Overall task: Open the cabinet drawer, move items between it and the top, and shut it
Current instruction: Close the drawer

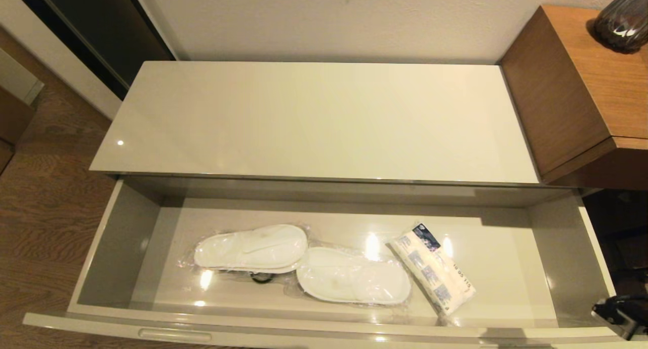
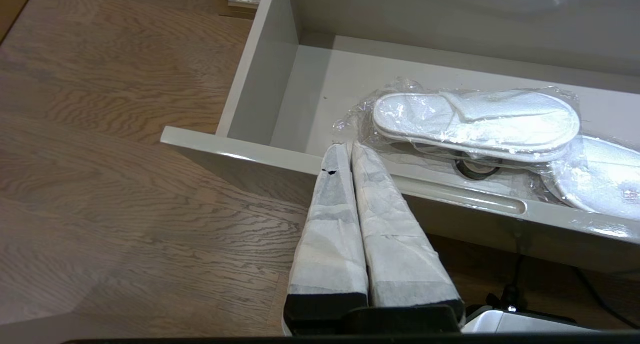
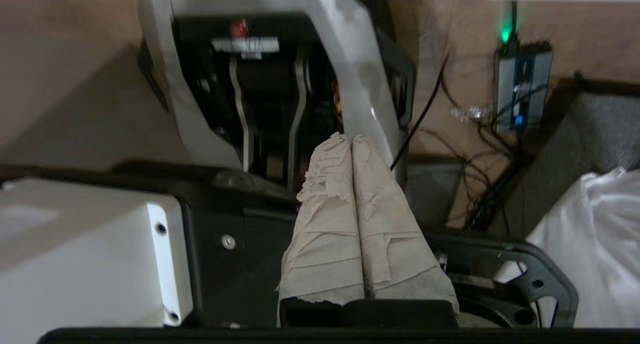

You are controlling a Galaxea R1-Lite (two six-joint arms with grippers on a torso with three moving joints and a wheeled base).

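Observation:
The cabinet drawer (image 1: 121, 237) stands pulled far out below the glossy cream top (image 1: 314, 116), which is bare. Inside lie the pair of white slippers in clear wrap (image 1: 253, 247), the second slipper (image 1: 352, 277) beside the first, and the tissue pack with blue prints (image 1: 434, 273) at the right. In the left wrist view my left gripper (image 2: 349, 147) is shut and empty, its tips over the drawer front's rim (image 2: 250, 152), just short of the slippers (image 2: 475, 117). My right gripper (image 3: 348, 139) is shut and empty, low beside my base, away from the drawer.
A small black ring (image 1: 260, 278) peeks out under the slippers. The brown wooden unit (image 1: 577, 90) with a dark vase (image 1: 623, 20) stands right of the cabinet. Part of the right arm (image 1: 620, 311) shows at the drawer's right corner. Wood floor (image 1: 45, 197) lies at the left.

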